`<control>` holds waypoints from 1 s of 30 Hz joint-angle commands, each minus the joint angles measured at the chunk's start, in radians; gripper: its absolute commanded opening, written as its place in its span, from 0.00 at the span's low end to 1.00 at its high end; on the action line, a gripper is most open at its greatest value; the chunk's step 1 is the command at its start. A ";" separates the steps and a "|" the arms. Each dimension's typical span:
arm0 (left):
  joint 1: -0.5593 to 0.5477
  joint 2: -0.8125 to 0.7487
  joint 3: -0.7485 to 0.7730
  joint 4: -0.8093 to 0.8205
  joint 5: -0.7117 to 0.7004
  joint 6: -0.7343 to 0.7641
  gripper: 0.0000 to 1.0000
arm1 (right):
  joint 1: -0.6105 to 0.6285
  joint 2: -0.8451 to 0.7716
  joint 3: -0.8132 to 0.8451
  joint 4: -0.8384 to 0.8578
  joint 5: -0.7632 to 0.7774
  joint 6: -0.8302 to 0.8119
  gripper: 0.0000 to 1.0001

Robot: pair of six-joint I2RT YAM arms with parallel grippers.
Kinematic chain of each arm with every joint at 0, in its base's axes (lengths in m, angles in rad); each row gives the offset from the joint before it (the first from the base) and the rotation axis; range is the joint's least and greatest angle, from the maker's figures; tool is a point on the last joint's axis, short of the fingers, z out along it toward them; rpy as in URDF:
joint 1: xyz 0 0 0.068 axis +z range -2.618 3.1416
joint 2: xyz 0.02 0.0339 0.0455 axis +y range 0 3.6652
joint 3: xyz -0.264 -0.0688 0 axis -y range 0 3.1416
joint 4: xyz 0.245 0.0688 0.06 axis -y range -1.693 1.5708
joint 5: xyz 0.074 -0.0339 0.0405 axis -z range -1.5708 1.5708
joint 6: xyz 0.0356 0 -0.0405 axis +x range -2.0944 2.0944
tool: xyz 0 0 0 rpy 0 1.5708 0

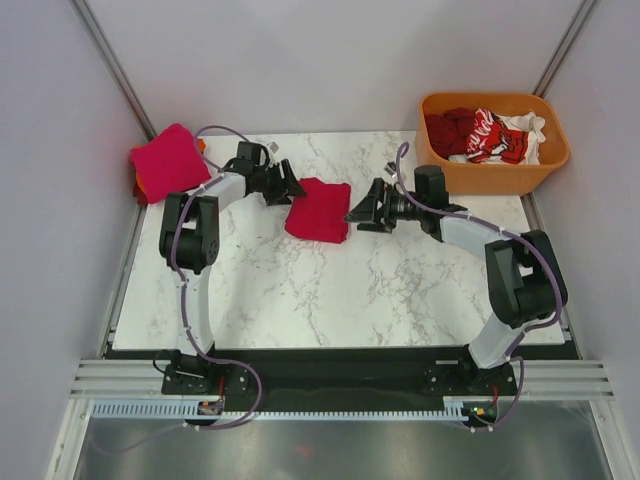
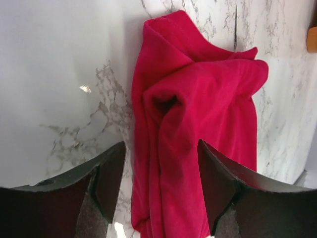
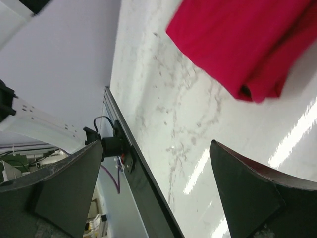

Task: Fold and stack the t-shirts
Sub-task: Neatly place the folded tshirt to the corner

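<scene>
Top external: the crimson t-shirt [image 1: 318, 210] lies folded on the table [image 1: 300, 290] between left jaws and right jaws, both spread, gripping nothing. Folding looks done; next, grasp it and carry it to the stack [image 1: 168, 160] beyond the left jaws.

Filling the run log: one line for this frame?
shirt: folded, mid-table | left fingers: open, over it | right fingers: open, clear of it | stack: far-left corner | tub: shirts inside

I see one folded t-shirt [image 1: 318, 210] lying on the middle of the table [image 1: 330, 290], the left gripper [image 1: 289, 187] just left of it, the right gripper [image 1: 358, 212] just right. A stack of t-shirts [image 1: 168, 162] sits at the far-left corner — the tub [image 1: 497, 181], holding loose t-shirts [image 1: 487, 133], far right.
</scene>
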State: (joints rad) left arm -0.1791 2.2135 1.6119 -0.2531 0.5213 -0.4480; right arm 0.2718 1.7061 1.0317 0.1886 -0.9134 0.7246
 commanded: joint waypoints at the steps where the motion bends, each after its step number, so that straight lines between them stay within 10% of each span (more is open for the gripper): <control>1: -0.003 0.055 0.060 -0.002 0.069 0.023 0.68 | 0.006 -0.054 -0.071 -0.026 0.011 -0.088 0.98; 10: -0.052 0.104 0.016 -0.012 0.019 -0.035 0.59 | 0.004 -0.089 -0.085 -0.060 0.021 -0.096 0.98; 16: -0.102 0.140 0.040 -0.012 0.014 -0.078 0.31 | 0.006 -0.103 -0.097 -0.077 0.018 -0.109 0.98; 19: -0.102 0.138 0.057 -0.012 0.013 -0.087 0.02 | 0.006 -0.114 -0.105 -0.087 0.022 -0.116 0.98; 30: -0.033 -0.030 0.152 -0.116 0.042 -0.032 0.02 | 0.006 -0.201 -0.117 -0.090 0.024 -0.097 0.98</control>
State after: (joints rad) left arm -0.2531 2.2944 1.6955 -0.3012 0.5598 -0.5198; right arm 0.2768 1.5692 0.9226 0.0814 -0.8841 0.6384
